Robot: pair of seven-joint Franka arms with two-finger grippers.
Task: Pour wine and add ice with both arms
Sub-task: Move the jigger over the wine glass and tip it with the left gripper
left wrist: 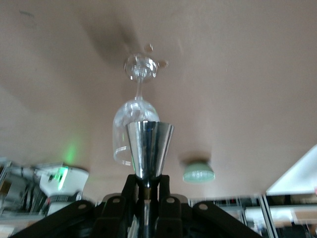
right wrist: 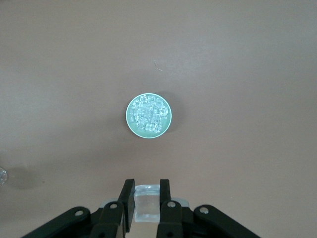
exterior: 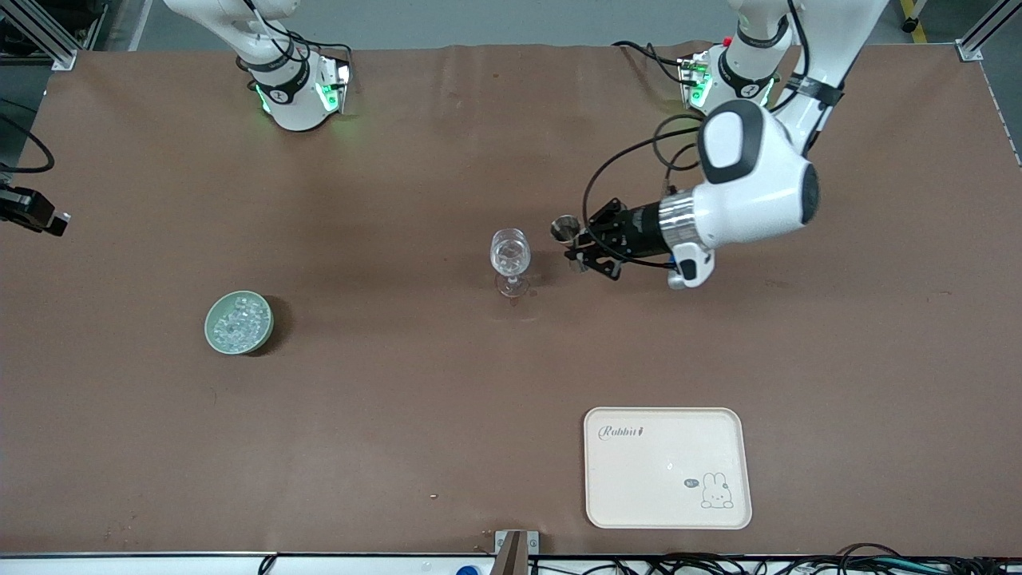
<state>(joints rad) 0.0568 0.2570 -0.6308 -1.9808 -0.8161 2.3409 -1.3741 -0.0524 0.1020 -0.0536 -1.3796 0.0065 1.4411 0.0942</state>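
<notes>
Two arms I watch: left gripper (exterior: pixel 580 244), mid-frame, reaches sideways, clamped on a steel jigger (exterior: pixel 565 229) beside the wine glass (exterior: pixel 510 257). Right gripper (right wrist: pixel 146 198) hangs straight down, pinching a clear cube (right wrist: pixel 146 204) above the ice (exterior: pixel 238 319) bowl (exterior: pixel 214 339), lower left.

1 wine glass (exterior: pixel 510 257), 1 ice bowl (exterior: pixel 239 322), 1 tray (exterior: pixel 667 467), 1 metal cup (exterior: pixel 565 230)

green bowl (exterior: pixel 239 322), clear ice (exterior: pixel 237 319), cream rabbit-print tray (exterior: pixel 667 467)
</notes>
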